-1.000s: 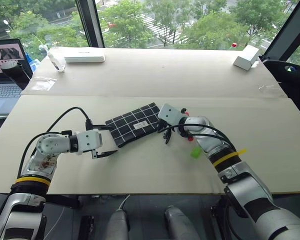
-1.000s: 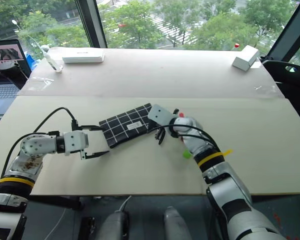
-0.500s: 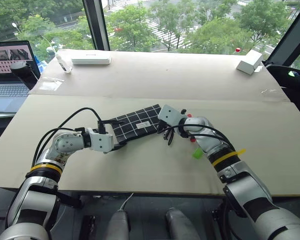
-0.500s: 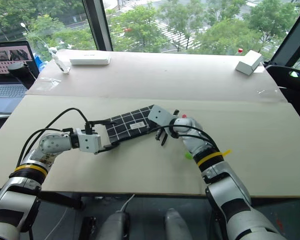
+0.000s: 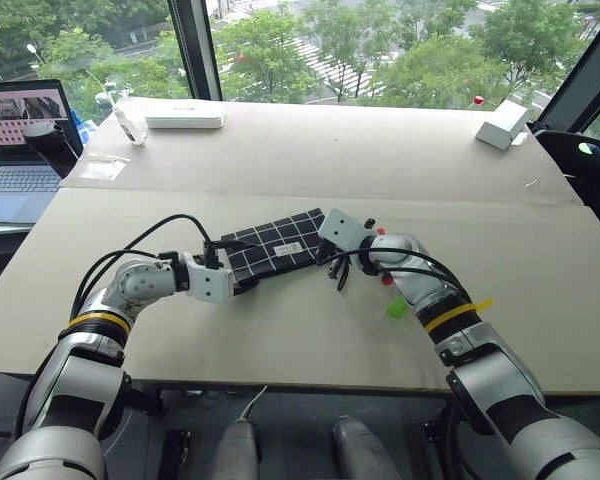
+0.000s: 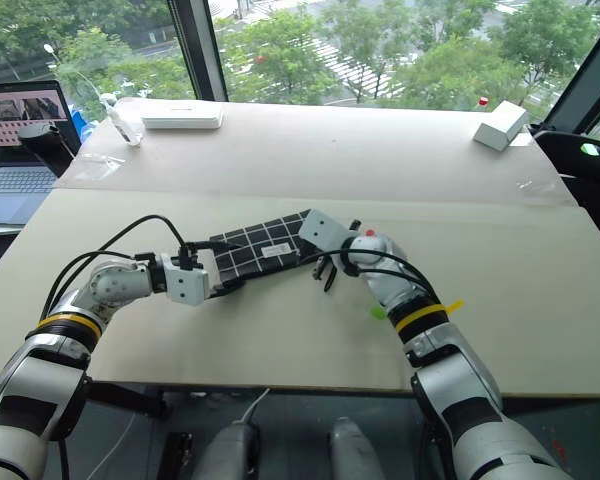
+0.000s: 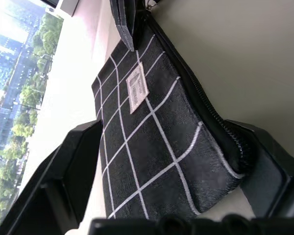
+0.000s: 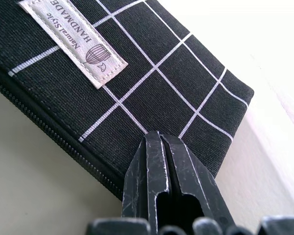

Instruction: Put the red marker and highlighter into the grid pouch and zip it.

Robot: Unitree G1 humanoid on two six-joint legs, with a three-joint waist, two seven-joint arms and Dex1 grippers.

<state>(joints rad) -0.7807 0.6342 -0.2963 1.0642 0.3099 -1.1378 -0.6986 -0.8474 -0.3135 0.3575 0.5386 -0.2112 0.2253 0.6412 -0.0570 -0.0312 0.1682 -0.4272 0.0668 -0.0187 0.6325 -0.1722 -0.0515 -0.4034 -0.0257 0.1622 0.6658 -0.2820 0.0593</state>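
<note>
Grid pouch (image 5: 272,245) lies flat on the worktop (image 5: 280,160), between the two hands. The left hand (image 7: 174,161) sits around one short end of the pouch, with one finger (image 7: 68,171) on each side of it. They look about to pinch that end, but I cannot tell if they are squeezing it. The right hand (image 8: 162,161) is clenched tight, with its two fingers pressed together. Its tip is touching the other short end of the pouch, near the little white label (image 8: 72,41).

The zip (image 7: 206,105) along the pouch's edge looks shut where it can be seen.

The highlighter (image 5: 395,307) is not in the pouch. It lies on the worktop beside the right arm, a bit nearer to me than the right hand. The red marker (image 5: 383,277) looks to be out too. A small red bit shows just beside the right wrist, and most of it is hidden. So I think nothing is packed yet. Both pens have to go in, and then the zip must be closed.

The worktop is big and pale. Two white boxes (image 5: 184,119) sit at its far side. A laptop (image 5: 20,140) stands off past the left arm. Big windows show green trees (image 5: 400,50) outside.
</note>
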